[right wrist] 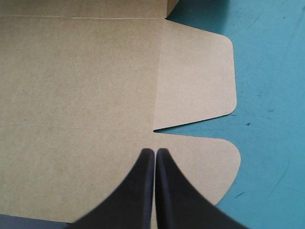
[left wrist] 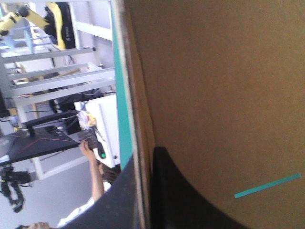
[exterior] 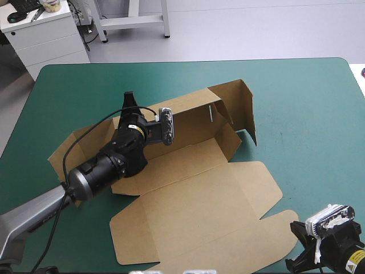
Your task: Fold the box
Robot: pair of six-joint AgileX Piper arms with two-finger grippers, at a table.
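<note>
The brown box (exterior: 194,200) lies open in the middle of the table. Its far wall (exterior: 191,117) and a right end panel (exterior: 246,108) stand raised, and the wide lid lies flat toward the front. My left gripper (exterior: 130,104) is at the left end of the far wall. In the left wrist view its fingers (left wrist: 181,200) sit on either side of the board's edge (left wrist: 140,119), shut on the box (left wrist: 214,86). My right gripper (exterior: 296,248) is at the front right corner, shut and empty (right wrist: 155,157), over the lid's rounded flaps (right wrist: 195,76).
Bare teal-green cover (exterior: 308,114) stretches to the right of the box and along the far edge. A white drawer cabinet (exterior: 43,34) stands beyond the table's far left corner. The box's left flap (exterior: 65,151) stands raised near the left arm.
</note>
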